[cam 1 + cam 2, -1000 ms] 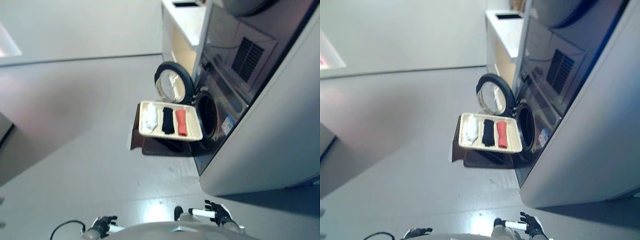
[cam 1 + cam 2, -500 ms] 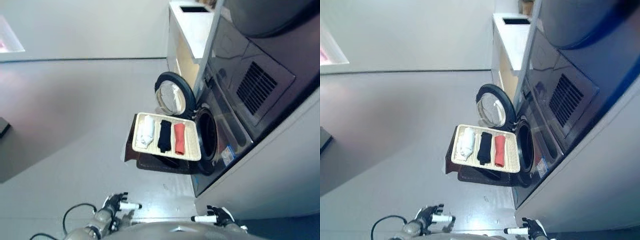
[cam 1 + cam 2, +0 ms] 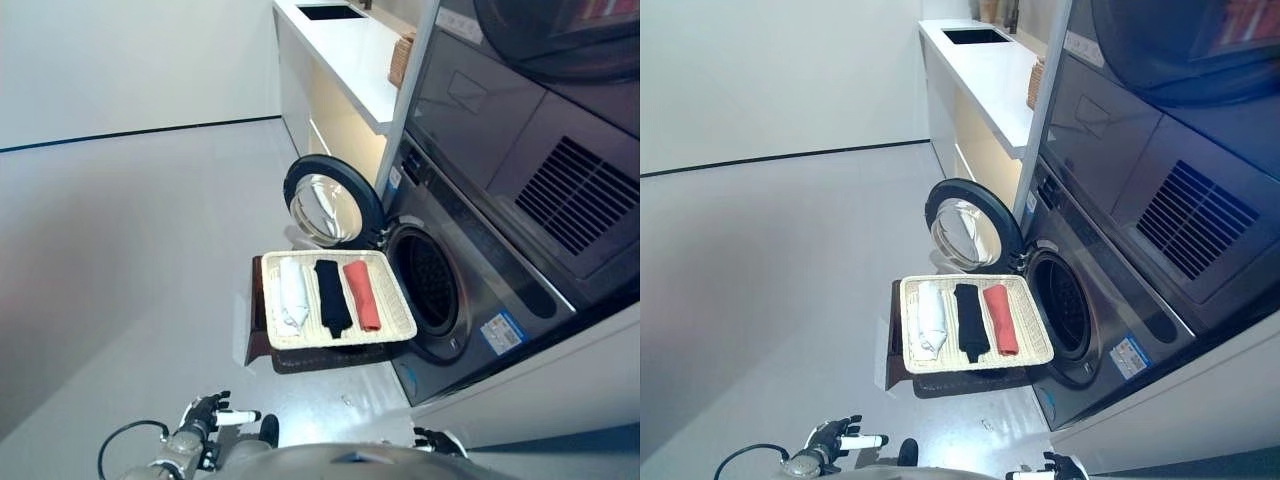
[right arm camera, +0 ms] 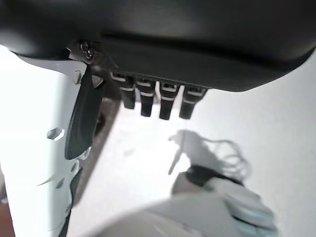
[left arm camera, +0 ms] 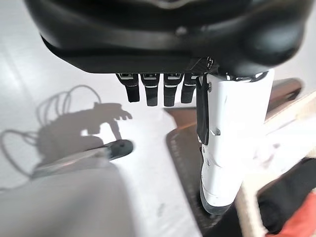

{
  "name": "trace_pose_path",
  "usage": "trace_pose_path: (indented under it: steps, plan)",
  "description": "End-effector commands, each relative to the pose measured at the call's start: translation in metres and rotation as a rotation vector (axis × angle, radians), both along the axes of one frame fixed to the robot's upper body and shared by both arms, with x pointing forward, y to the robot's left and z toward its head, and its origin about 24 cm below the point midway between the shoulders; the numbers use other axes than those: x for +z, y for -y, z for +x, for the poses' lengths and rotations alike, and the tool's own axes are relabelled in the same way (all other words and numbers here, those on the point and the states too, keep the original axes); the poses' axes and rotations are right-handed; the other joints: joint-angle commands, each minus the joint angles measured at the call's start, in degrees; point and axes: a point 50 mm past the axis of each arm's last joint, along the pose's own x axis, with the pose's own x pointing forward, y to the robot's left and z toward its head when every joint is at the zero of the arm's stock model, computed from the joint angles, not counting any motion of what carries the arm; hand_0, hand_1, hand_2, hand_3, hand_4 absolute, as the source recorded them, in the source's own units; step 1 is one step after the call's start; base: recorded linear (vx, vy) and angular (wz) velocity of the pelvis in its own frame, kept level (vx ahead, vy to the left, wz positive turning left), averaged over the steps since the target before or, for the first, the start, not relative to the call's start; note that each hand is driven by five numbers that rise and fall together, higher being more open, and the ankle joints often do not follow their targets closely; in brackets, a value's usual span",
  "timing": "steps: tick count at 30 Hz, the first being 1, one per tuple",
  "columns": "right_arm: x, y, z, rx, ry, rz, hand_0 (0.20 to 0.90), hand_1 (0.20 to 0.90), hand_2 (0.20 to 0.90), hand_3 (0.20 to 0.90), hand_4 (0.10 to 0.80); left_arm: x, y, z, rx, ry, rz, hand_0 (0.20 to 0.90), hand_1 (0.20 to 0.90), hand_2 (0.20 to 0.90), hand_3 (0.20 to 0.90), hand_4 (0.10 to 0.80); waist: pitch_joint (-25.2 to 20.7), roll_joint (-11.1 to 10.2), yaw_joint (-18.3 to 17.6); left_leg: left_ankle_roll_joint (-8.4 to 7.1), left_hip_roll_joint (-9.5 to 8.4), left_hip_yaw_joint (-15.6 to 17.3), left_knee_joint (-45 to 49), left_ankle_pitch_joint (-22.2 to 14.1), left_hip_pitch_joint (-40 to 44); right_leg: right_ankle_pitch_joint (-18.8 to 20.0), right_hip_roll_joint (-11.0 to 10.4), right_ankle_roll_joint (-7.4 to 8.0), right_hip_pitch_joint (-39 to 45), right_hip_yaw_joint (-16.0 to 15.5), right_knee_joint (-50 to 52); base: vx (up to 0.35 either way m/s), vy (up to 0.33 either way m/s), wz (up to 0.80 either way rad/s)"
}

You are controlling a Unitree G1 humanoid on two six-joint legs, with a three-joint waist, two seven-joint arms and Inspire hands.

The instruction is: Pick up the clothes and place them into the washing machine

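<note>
A shallow wicker basket (image 3: pixel 340 341) rests on a low dark brown box (image 3: pixel 256 322) in front of the washing machine's open drum (image 3: pixel 432 290). In it lie a white cloth (image 3: pixel 291 295), a black cloth (image 3: pixel 331 297) and a red cloth (image 3: pixel 361 294), side by side. The round door (image 3: pixel 325 205) stands open behind the basket. My left hand (image 3: pixel 205 412) hangs low, well short of the basket, open and empty; its white-covered thumb (image 5: pixel 229 143) sticks out. My right hand (image 3: pixel 435 440) hangs low at the right, open and empty (image 4: pixel 158 101).
A white counter (image 3: pixel 345 40) with a sink runs along the wall behind the machine, with a small wicker thing (image 3: pixel 402 60) on it. A second machine (image 3: pixel 540 100) is stacked above the washer. Grey floor (image 3: pixel 130 250) spreads to the left.
The whole picture has shifted and levelled, so the camera has moved. The basket and clothes lie as before. Both hands stay low and empty.
</note>
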Motion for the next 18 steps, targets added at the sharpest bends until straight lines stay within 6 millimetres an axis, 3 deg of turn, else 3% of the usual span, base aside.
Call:
trace_pose_path:
  steps: [1,2,3,4,5,6,7,11,12,14,16,18]
  plan:
    - [0.009,0.013,0.03,-0.005,0.127,-0.025,0.9,0.9,0.9,0.9,0.8,0.003,-0.005,0.003,-0.036,0.042,0.026,0.9,0.9,0.9,0.9,0.8,-1.74,0.7,0.91,-2.13,1.55,0.85,7.55,-1.87,-8.16,13.89,4.87,-2.9,-5.65,3.26,14.73,0.191,0.282,0.02]
    - [0.01,0.012,0.035,-0.002,0.141,-0.026,0.9,0.9,0.9,0.9,0.8,0.006,-0.01,0.008,-0.045,0.047,0.049,0.9,0.9,0.9,0.9,0.8,0.31,2.6,-0.36,-1.02,2.08,0.98,7.37,-2.82,-5.57,15.68,6.74,-3.15,-10.8,0.2,23.53,0.208,0.297,-0.08]
    - [0.01,0.012,0.035,-0.004,0.142,-0.028,0.9,0.9,0.9,0.9,0.8,0.006,-0.012,0.008,-0.042,0.046,0.055,0.9,0.9,0.9,0.9,0.8,0.72,3.49,-0.6,-0.83,2.46,0.9,6.89,-3.3,-4.28,14.24,6.67,-3.52,-13.16,-1.99,25.26,0.168,0.231,-0.01]
    - [0.01,0.012,0.035,-0.004,0.142,-0.028,0.9,0.9,0.9,0.9,0.8,0.006,-0.012,0.008,-0.042,0.046,0.055,0.9,0.9,0.9,0.9,0.8,0.83,3.3,-0.77,-0.82,2.23,0.81,6.93,-3.36,-4.19,13.89,6.46,-3.54,-13.15,-2.1,25.65,0.279,0.164,-0.08]
    - [0.01,0.015,0.032,-0.013,0.134,-0.037,0.9,0.9,0.9,0.9,0.8,0.005,-0.014,0.004,-0.04,0.031,0.063,0.9,0.9,0.9,0.9,0.8,0.54,4.32,-1.15,-0.92,2.51,1.02,5.59,-4.68,-1.18,9.93,5.01,-4.71,-16.37,-7.33,21.94,0.315,0.107,-0.03]
    - [0.01,0.017,0.03,-0.018,0.125,-0.044,0.9,0.9,0.9,0.9,0.8,0.005,-0.015,0.002,-0.034,0.024,0.064,0.9,0.9,0.9,0.9,0.8,0.46,4.37,-1.35,-1.18,2.32,0.89,4.89,-5.52,0.43,7.46,4.39,-5.18,-17.4,-10.45,18.02,0.323,0.106,-0.05]
    - [0.01,0.017,0.029,-0.018,0.124,-0.044,0.9,0.9,0.9,0.9,0.8,0.004,-0.015,0.001,-0.034,0.023,0.064,0.9,0.9,0.9,0.9,0.8,0.7,4.32,-1.62,-1.2,2.22,0.64,4.83,-5.67,0.84,7.09,4.26,-5.22,-16.95,-10.71,18.12,0.239,-0.002,0.01]
    - [0.01,0.021,0.024,-0.01,0.089,-0.061,0.9,0.9,0.9,0.9,0.8,0.001,-0.011,-0.006,-0.04,-0.003,0.051,0.9,0.9,0.9,0.9,0.8,0.33,2.37,-2.75,-1.93,0.1,0.76,2.38,-9.08,6.48,13.25,2.3,-4.11,-20.56,-19.15,-1.38,0.317,-0.068,0.08]
    - [0.009,0.021,0.023,-0.015,0.089,-0.057,0.9,0.9,0.9,0.9,0.8,0.0,-0.009,-0.006,-0.039,-0.001,0.044,0.9,0.9,0.9,0.9,0.8,0.24,2.03,-2.93,-2.06,-0.15,0.68,2.33,-10.17,7.45,14.64,2.19,-3.62,-19.64,-20.11,-4.32,0.31,-0.092,0.06]
    - [0.008,0.019,0.019,-0.011,0.077,-0.046,0.9,0.9,0.9,0.9,0.8,-0.001,-0.004,-0.007,-0.045,0.0,0.032,0.9,0.9,0.9,0.9,0.8,-0.7,1.3,-3.62,-2.07,-0.23,0.12,2.86,-11.7,8.14,14.96,3.4,-4.2,-18.14,-15.72,-6.21,0.308,-0.116,0.12]
    - [0.008,0.019,0.017,-0.012,0.071,-0.045,0.9,0.9,0.9,0.9,0.8,-0.001,0.001,-0.007,-0.025,0.009,0.013,0.9,0.9,0.9,0.9,0.8,-1.43,1.34,-2.88,-2.73,0.42,0.01,3.96,-11.98,8.5,14.9,3.62,-4.33,-16.33,-15.38,-6.83,0.237,-0.123,0.19]
    - [0.008,0.019,0.019,0.002,0.074,-0.04,0.9,0.9,0.9,0.9,0.8,-0.003,0.012,-0.007,-0.025,0.013,-0.025,0.9,0.9,0.9,0.9,0.8,-2.11,1.49,-2.66,-3.94,1.58,-0.31,7.93,-12.05,8.64,13.8,5.2,-5.7,-13.84,-15.2,-7.51,0.188,-0.173,0.1]
